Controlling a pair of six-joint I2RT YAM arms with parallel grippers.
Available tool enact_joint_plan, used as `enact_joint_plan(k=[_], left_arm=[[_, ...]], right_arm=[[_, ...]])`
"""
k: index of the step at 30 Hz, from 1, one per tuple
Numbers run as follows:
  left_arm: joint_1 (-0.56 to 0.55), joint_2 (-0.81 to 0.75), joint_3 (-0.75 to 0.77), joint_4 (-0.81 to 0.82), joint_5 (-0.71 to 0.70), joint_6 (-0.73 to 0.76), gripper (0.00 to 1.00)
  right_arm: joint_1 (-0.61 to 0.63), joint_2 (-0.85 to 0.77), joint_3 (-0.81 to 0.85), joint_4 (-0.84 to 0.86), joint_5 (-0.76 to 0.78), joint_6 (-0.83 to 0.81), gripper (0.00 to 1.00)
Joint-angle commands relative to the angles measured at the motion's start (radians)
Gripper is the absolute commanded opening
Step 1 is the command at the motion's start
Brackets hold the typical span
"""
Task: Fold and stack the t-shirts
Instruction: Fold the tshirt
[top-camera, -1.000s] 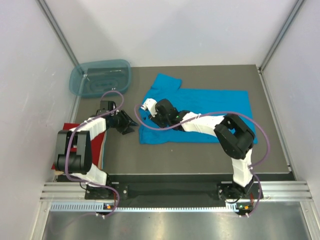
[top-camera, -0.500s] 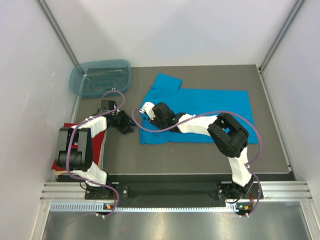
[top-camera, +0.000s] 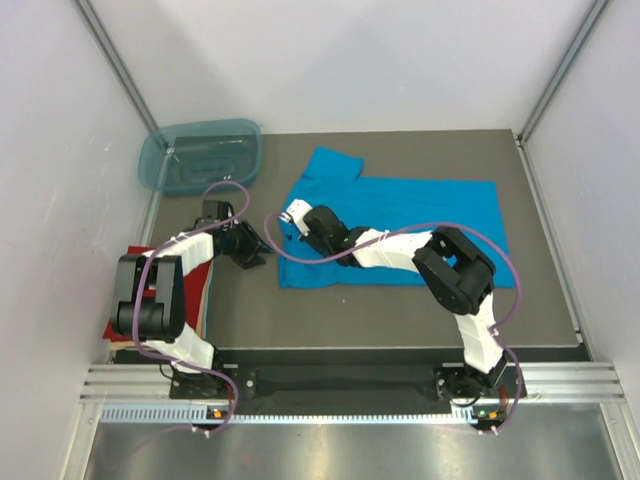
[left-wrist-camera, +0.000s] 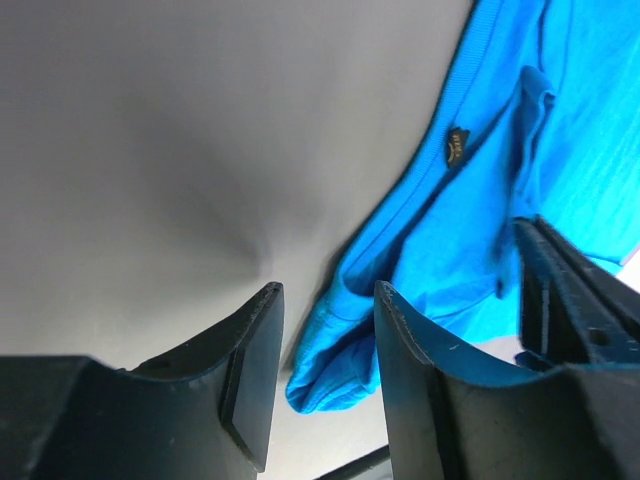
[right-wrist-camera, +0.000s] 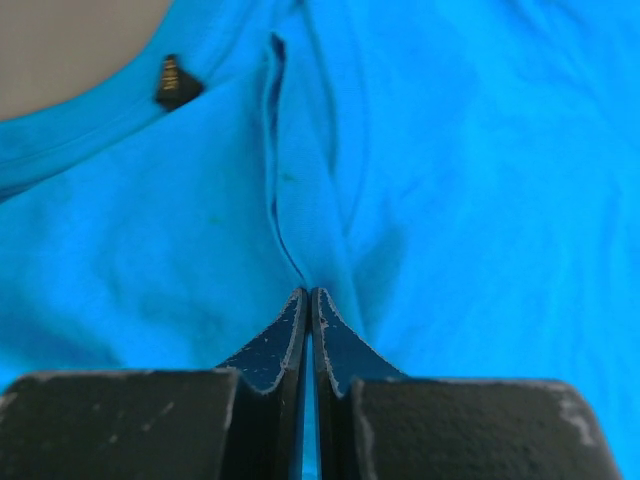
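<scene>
Presently | right gripper (right-wrist-camera: 308, 293) was pressed together, pinching a raised fold of the turquoise t-shirt (right-wrist-camera: 470, 160) | left gripper (left-wrist-camera: 327, 292) stood spread, empty, beside that shirt's edge.

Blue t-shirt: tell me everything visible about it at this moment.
The blue t-shirt is bright turquoise soft cloth, spread mostly flat on the dark table, one short sleeve pointing toward the far left. A small dark label sits by the neckline. The right gripper is shut on a raised ridge of cloth near the collar.
</scene>
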Motion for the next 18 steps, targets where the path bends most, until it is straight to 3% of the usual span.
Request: enact_joint_plan(k=[1,18], left_arm=[[-0.002,-0.033,0.015,-0.007,-0.035,0.029,0.46],[-0.036,-0.067,0.032,-0.053,-0.098,0.059,0.47]], right_arm=[[0.013,-0.040,0.026,0.061,0.082,0.028,0.00],[-0.086,-0.031,0.090,0.030,0.060,0.050,0.00]])
